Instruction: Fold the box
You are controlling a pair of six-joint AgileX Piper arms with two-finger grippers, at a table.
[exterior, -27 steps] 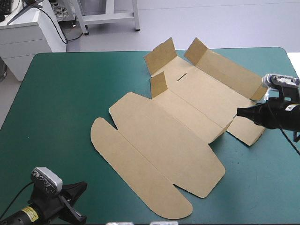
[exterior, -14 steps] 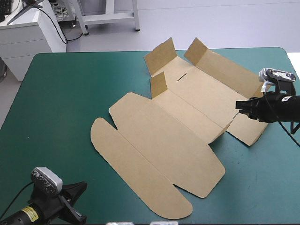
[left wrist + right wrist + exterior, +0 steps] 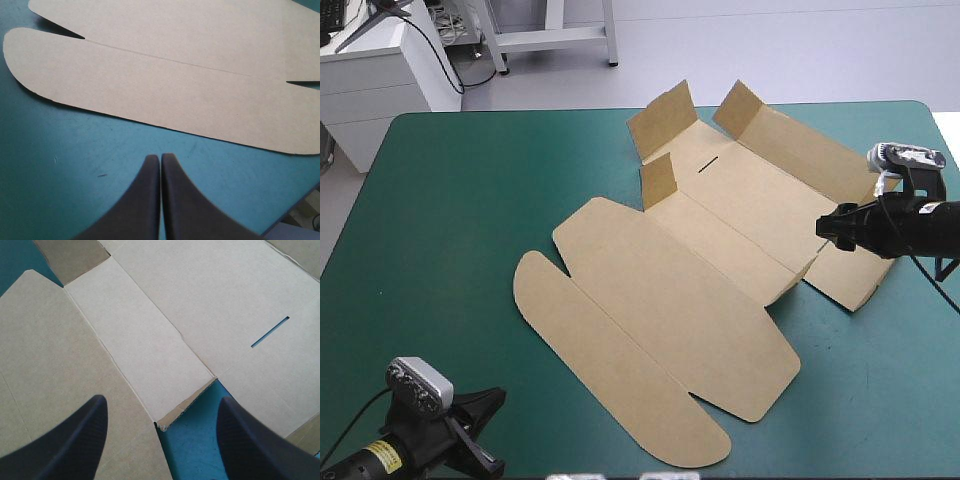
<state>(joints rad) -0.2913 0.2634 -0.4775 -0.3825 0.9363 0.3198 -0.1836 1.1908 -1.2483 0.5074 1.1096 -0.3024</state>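
Brown cardboard box sheet (image 3: 670,300) lies mostly flat under the right gripper (image 3: 162,402), fingers spread wide either side of a short flap (image 3: 187,400), and just ahead of the pressed-together left gripper (image 3: 160,157), so a glancing grab could shove the unpinned sheet sideways.

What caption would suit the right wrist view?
Open black fingers poised above the brown box, teal-green cover showing through a gap.

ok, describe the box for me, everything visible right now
The box is a brown cut board sheet lying mostly flat on the teal-green table, rounded flap nearest the shut left gripper, which sits clear of it. Far-end flaps and one long wall stand raised; a slit shows. The open right gripper hovers over its right-side notch.
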